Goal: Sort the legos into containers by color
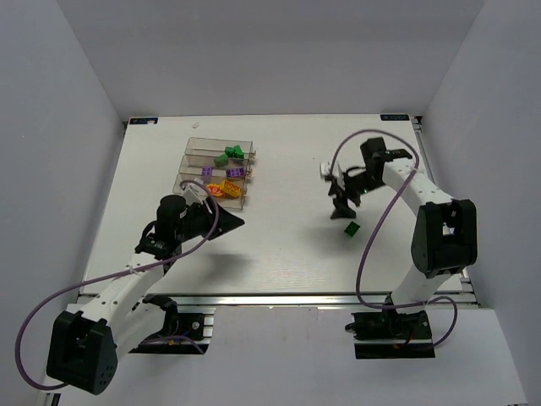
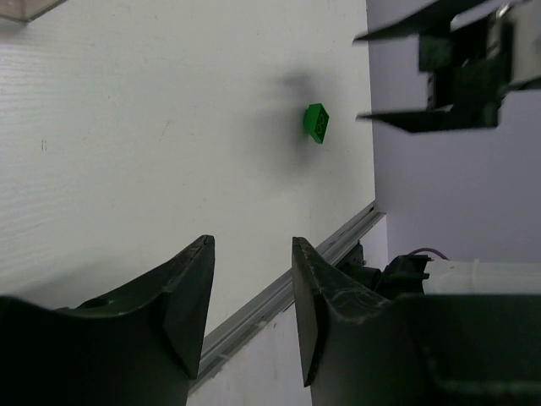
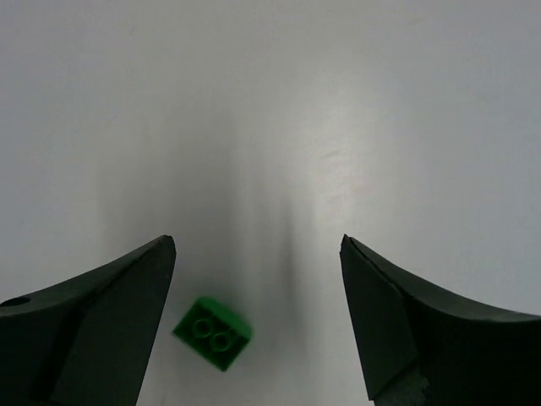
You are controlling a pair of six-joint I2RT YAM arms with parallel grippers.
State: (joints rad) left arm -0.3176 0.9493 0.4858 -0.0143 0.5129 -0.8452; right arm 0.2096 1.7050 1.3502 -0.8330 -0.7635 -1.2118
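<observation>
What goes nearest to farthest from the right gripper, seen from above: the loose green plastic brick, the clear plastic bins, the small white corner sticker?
1. Loose green plastic brick: beside the right gripper.
2. Clear plastic bins: leftward, mid-table.
3. Small white corner sticker: far left.

White links (image 1: 127,292), black joints (image 1: 80,351), purple cables (image 1: 369,132), black end effectors (image 2: 252,245) (image 3: 258,245).
</observation>
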